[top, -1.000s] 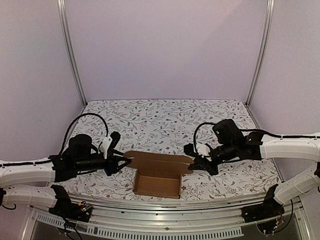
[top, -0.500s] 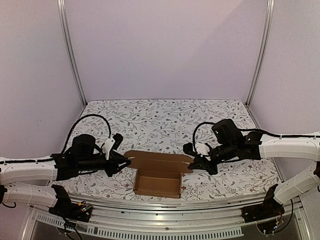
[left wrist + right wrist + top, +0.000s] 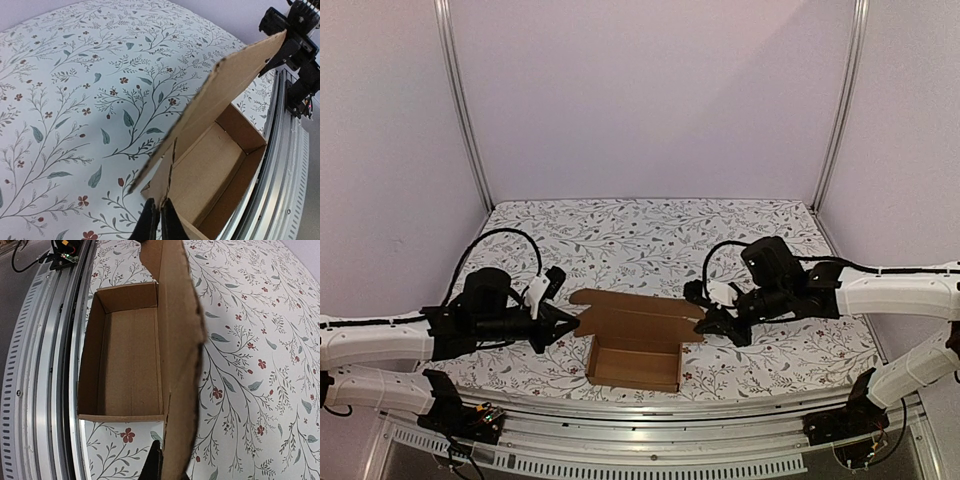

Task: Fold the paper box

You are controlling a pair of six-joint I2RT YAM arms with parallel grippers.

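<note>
The bench (image 3: 650, 235) is covered corner to corner in a white cloth (image 3: 75, 100) printed with grey-green leafy vines and tiny red flowers. It sits in a plain booth with pale lilac walls (image 3: 650, 100) at the back and on both sides. An aluminium rail (image 3: 650, 412) runs along the near edge.

Counting it up:
- Two metal posts, one in each back corner (image 3: 463, 110) (image 3: 842, 110).
- Two arms, left (image 3: 380, 345) and right (image 3: 890, 295), white with black wrists, both reaching in toward the middle.
- One box (image 3: 635, 365), brown cardboard, and that's the only loose thing on the cloth.

The box sits at the front centre of the bench, just beside the rail. Its tray is already standing with four walls up and the top open. The lid (image 3: 640, 320) comes off the far long wall and is tilted up off the cloth.

The left tool (image 3: 570, 322) has its fingers together on a small tab at the lid's left end, and the left wrist view shows the cardboard pinched between them (image 3: 160, 220). The right tool (image 3: 705, 325) is clamped on the lid's right edge. The right wrist view only shows a dark fingertip (image 3: 156, 465) pressed against the cardboard at the bottom of the frame.
</note>
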